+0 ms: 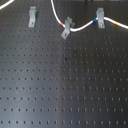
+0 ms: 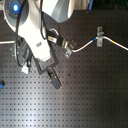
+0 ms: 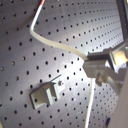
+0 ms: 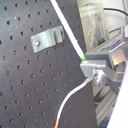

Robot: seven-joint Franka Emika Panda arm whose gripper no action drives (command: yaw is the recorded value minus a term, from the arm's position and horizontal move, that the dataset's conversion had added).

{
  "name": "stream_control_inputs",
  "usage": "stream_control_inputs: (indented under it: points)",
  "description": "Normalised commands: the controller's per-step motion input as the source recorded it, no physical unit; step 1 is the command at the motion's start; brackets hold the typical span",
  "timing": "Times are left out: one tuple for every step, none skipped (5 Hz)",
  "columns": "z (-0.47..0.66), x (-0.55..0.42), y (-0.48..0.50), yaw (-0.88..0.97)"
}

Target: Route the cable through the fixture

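1. All my pictures look soft and a bit blurry.
2. The black metal board with holes (image 1: pixel 65 85) shines pale near the first exterior view's lower middle.
3. Bright light washes out my wrist views' edges.

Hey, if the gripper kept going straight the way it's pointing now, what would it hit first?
Most likely the bare black perforated board. In the second exterior view the gripper points straight down at it, with the cable off to the side. Depth is unclear, so that's tentative.

Three grey clips (image 1: pixel 33 16) (image 1: pixel 66 28) (image 1: pixel 100 18) — one cable (image 1: pixel 82 25) — one gripper (image 2: pixel 53 75)
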Motion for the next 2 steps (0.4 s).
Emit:
stream_control_inputs:
  points:
    - [0.39, -0.445, 0.054, 0.41]
    - [0.39, -0.227, 0.209, 0.58]
